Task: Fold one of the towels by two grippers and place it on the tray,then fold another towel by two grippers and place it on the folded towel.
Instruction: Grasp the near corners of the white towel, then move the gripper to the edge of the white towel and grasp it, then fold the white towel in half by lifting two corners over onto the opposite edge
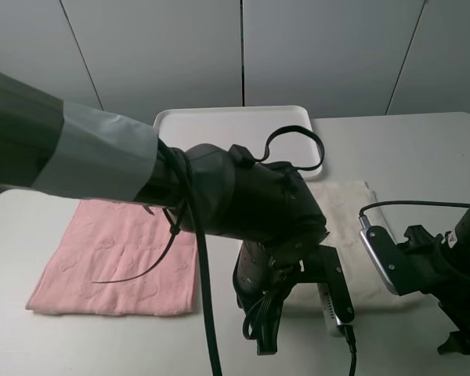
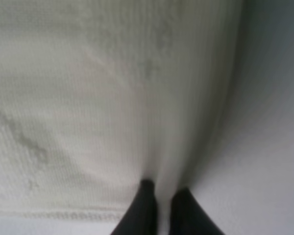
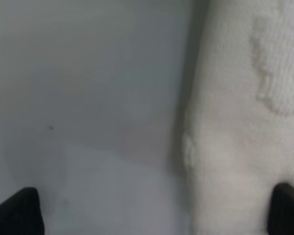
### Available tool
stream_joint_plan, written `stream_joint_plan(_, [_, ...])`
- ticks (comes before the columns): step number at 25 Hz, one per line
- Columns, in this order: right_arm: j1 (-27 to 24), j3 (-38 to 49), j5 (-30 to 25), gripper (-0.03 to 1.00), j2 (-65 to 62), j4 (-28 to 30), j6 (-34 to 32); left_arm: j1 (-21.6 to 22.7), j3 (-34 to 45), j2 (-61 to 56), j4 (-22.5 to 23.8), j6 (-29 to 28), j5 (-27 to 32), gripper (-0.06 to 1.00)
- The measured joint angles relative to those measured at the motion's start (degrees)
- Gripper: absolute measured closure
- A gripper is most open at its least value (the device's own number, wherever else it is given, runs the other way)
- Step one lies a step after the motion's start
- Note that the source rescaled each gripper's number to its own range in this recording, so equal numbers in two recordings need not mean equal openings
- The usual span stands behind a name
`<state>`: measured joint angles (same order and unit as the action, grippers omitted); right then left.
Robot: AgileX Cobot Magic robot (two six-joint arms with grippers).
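Soft, even light fills the high view, leaving only a faint shadow on the table [image 1: 423, 157] just beside the cream towel [image 1: 348, 207]. Both wrist views are dim and blurred, the towel's weave smeared and a grey shadow lying along its edge.

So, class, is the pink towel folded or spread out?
Spread out: the pink towel lies flat on the white table, no visible edge turned over.
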<state>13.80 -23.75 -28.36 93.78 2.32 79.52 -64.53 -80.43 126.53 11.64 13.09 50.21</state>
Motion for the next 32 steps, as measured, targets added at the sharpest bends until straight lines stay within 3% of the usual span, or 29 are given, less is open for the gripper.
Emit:
stream_joint_plan(11, [0.00, 0.00, 3.86, -0.01, 0.34, 0.10, -2.18, 0.00, 0.00, 0.00, 0.60, -0.65, -0.66, 0.94])
stream_joint_plan(14, [0.00, 0.00, 4.20, 0.21, 0.34, 0.10, -2.18, 0.00, 0.00, 0.00, 0.60, -0.76, -0.66, 0.94])
stream_joint_plan(20, [0.00, 0.00, 6.30, 0.85, 0.34, 1.47, -2.28, 0.00, 0.00, 0.00, 0.60, -0.76, -0.66, 0.94])
stream_joint_plan(21, [0.00, 0.00, 6.69, 0.92, 0.34, 1.47, -2.40, 0.00, 0.00, 0.00, 0.60, -0.76, -0.66, 0.94])
stream_joint_plan(26, [0.00, 0.00, 6.69, 0.96, 0.44, 1.47, -2.99, 0.00, 0.00, 0.00, 0.48, -0.76, -0.66, 0.94])
stream_joint_plan(32, [0.00, 0.12, 6.24, 0.96, -1.34, 1.80, -8.97, 0.00, 0.00, -0.38, 0.48, -2.20, -2.15, 0.94])
